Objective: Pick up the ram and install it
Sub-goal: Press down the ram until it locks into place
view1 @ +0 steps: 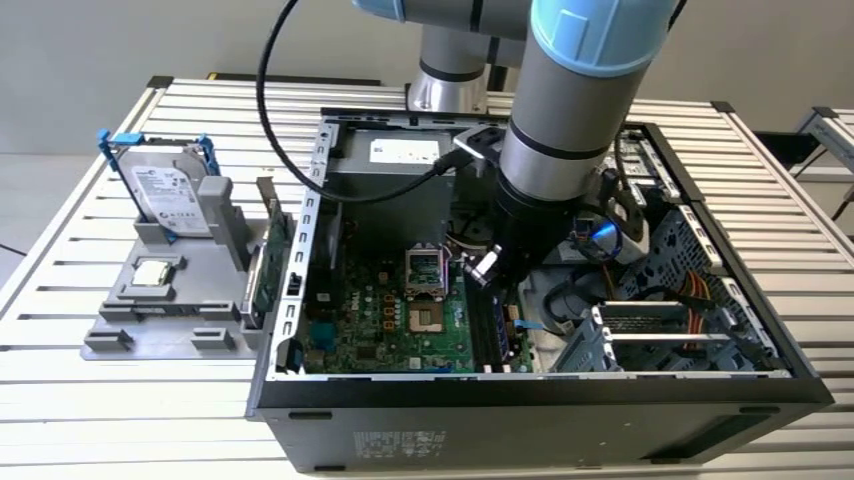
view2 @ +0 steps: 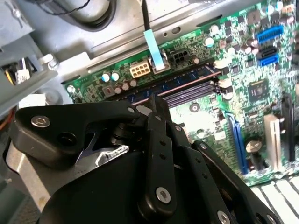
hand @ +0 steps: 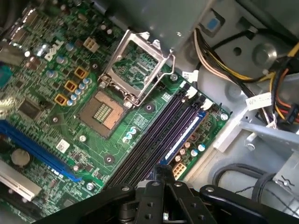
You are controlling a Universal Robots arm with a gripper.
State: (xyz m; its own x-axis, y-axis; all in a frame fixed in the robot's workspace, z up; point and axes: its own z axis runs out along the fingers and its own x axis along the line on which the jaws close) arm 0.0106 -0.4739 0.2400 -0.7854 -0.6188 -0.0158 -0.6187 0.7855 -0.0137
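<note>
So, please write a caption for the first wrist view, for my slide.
Gripper poised above the motherboard's long memory slots, beside the open CPU socket.

Arm: grey cylindrical segments, light-blue joint caps, dark ring band, black cable looped alongside. Gripper: matte black linkage plates, silver screw heads, bare metal bracket beneath.
</note>
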